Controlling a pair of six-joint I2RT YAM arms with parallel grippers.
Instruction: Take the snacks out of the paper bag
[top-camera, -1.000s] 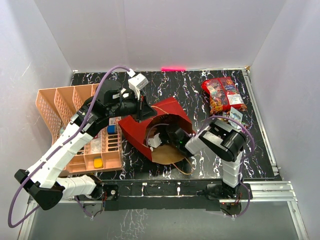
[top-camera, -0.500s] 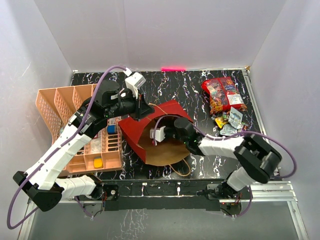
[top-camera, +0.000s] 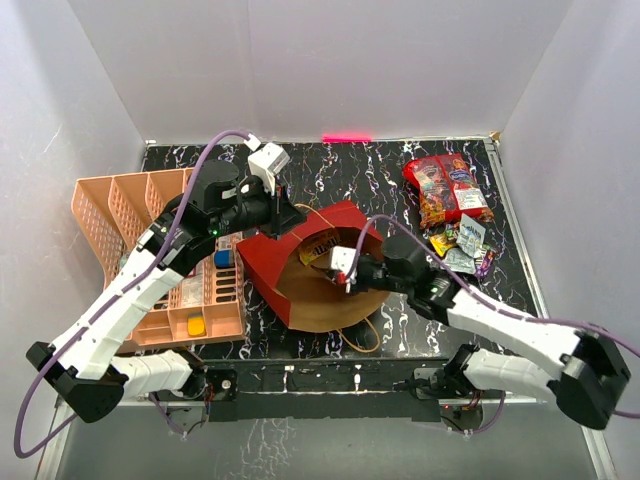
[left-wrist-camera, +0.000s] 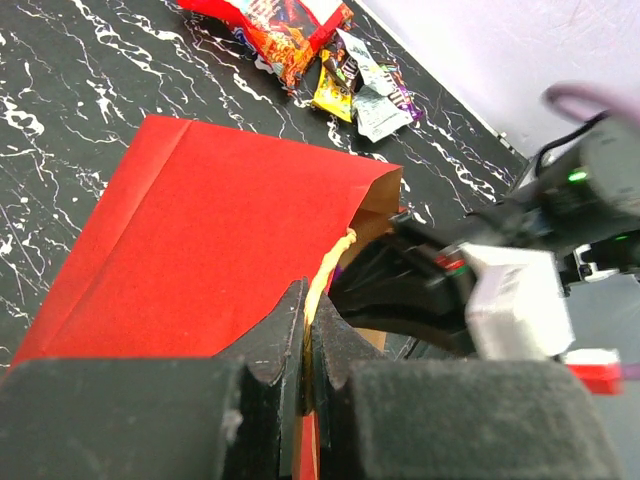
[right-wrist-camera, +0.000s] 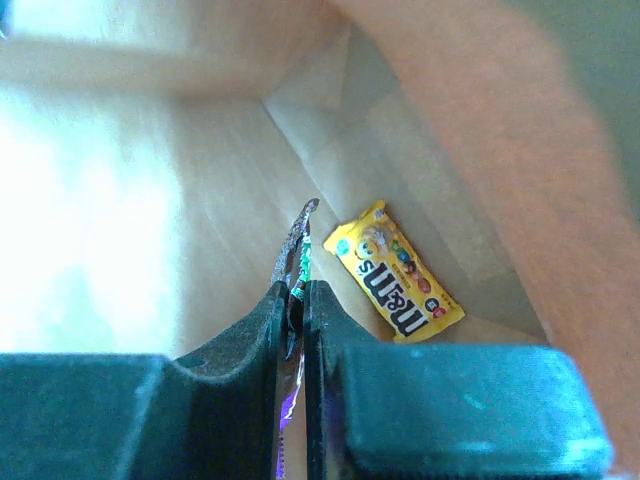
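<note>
**Right gripper** (right-wrist-camera: 297, 305): jaws pressed together on a thin dark foil wrapper (right-wrist-camera: 297, 245). It is seen edge-on, with purple and green tints, and its kind cannot be read. The pinch sits on the wrapper's edge, which I judge is meant to let it be drawn flat through the mouth. Just beside it, clear of the jaws, a yellow candy packet (right-wrist-camera: 395, 272) lies flat. It rests in the bottom fold of the large red paper bag with brown kraft lining (right-wrist-camera: 150, 260) and is not yet removed.

**Left gripper** (left-wrist-camera: 308, 345): jaws clamped tight on the thin brown cord handle (left-wrist-camera: 333, 262) at the bag's upper lip. Whether paper is also caught cannot be told. The bag lies on its side. Judged purpose: to lift the lip and hold the mouth open for the right arm.

**Surroundings:** two larger red snack bags (top-camera: 445, 188) and several small loose packets (top-camera: 462, 245) lie together on the black marbled table (top-camera: 380, 170). They are well apart from the bag, to its right, and this is evidently the unloading spot.

**Assessment:** the task is well along, with at least two items left in the bag.
</note>
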